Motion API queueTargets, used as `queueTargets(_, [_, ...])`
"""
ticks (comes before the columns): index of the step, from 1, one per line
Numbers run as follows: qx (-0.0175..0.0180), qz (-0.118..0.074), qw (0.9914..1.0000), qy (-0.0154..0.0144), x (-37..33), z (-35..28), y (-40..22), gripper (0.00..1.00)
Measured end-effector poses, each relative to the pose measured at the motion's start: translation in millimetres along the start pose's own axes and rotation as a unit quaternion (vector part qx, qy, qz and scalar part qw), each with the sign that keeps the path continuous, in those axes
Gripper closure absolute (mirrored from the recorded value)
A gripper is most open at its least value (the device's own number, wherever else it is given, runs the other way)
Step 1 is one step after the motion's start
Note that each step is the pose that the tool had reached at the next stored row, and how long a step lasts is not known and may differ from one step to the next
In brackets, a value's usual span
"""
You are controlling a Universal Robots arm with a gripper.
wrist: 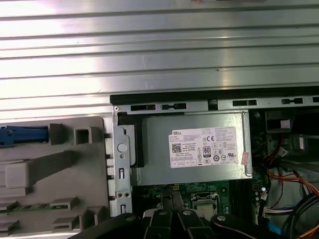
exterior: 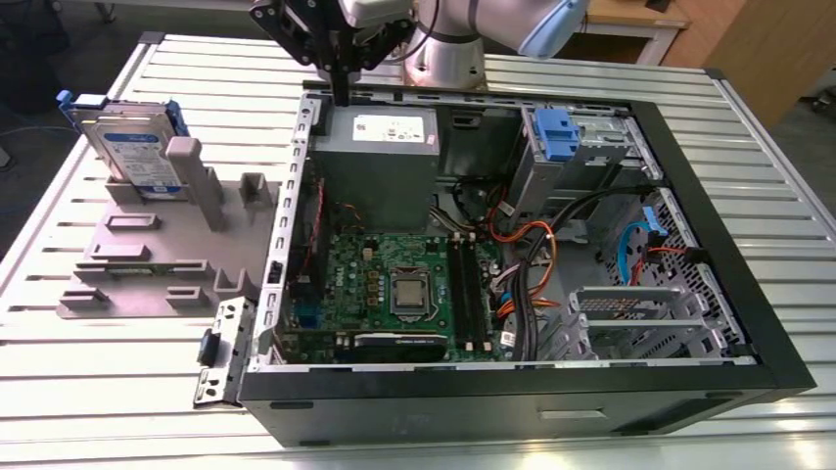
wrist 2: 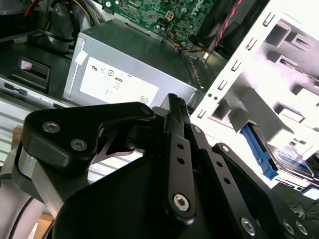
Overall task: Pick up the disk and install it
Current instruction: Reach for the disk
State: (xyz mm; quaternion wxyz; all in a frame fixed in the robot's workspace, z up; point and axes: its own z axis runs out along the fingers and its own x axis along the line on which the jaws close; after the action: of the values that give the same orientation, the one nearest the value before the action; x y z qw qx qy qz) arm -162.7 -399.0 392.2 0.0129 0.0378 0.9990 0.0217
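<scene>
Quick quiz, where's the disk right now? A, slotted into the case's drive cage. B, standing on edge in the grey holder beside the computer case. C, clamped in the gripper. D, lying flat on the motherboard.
B: the disk stands on edge in the grey holder at the exterior view's left, outside the computer case, while the gripper hangs empty over the case's far edge.

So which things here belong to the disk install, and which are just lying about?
Job: the disk, standing in the grey holder; the gripper, by the case's edge; the computer case.
Lying about: power supply box; small blue bracket; motherboard.
</scene>
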Motion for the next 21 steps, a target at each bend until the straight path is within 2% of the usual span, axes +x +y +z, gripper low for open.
queueTargets(9, [0.0002,0.0,1.0,0.0025,11.4,0.2,-0.2,0.89])
queueTargets(15, [0.0004,0.0,0.99999,0.0052,15.2,0.3,0.2,0.89])
queueTargets(21, [0.0005,0.0,0.99998,0.0066,19.4,0.9,-0.1,0.89])
